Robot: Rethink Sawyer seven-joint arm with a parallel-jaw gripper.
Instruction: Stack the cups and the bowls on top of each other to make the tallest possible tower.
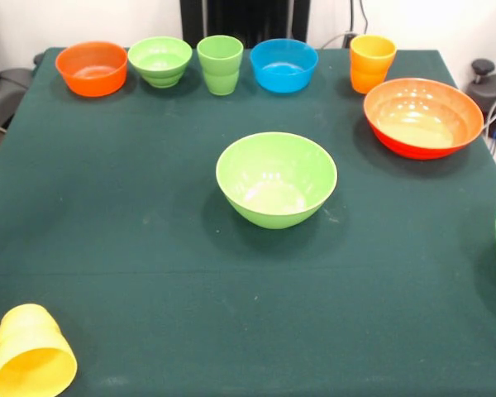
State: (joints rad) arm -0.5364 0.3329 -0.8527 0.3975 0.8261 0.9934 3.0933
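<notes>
Where bowls (276,179) stand, green tablecloth (149,248).

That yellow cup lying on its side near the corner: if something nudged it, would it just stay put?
Probably not. The yellow cup lies on its side with its open mouth facing the camera, so a push would likely roll it in a curve, since it tapers. It looks like thin glossy plastic, so probably light and a bit slippery. The green tablecloth may slow it.
</notes>
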